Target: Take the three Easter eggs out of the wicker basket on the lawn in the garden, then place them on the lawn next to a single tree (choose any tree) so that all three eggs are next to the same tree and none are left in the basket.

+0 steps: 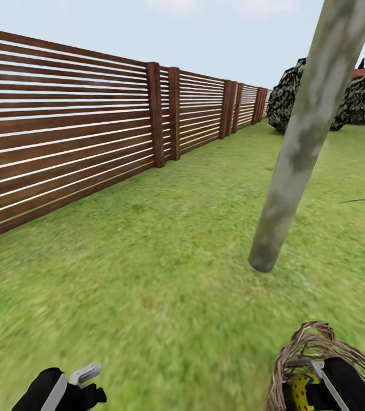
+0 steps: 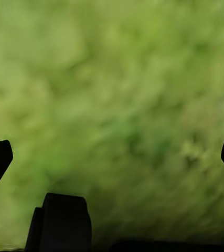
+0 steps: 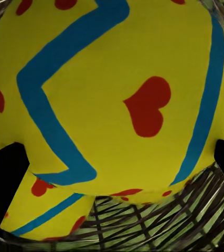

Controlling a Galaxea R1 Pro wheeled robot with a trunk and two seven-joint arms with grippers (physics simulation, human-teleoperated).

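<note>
Stretching wide and flat under everything, the mottled green lawn point(image 1: 148, 268). Running to the left of the slim, pale grey-green mottled tree trunk point(image 1: 305, 142), a long brown horizontal-slat wooden fence point(image 1: 68, 125). Standing beyond the trunk, dark clumped foliage point(image 1: 359, 97). Sitting on the grass on the near side of the trunk, well short of its foot, the brown open-weave wicker basket point(image 1: 296, 365). Reaching down into that basket, the black right gripper point(image 3: 117, 157), fingertips point(image 3: 7, 173) sitting at either flank of a yellow egg with blue zigzag bands and red heart marks point(image 3: 112, 100); contact not clear, so cannot tell whether clamping. Lying under it, a second yellow painted egg point(image 3: 43, 210). Hovering over bare grass, well away from the trunk, the left gripper point(image 2: 112, 157), fingers spread wide apart, holding nothing.
</note>
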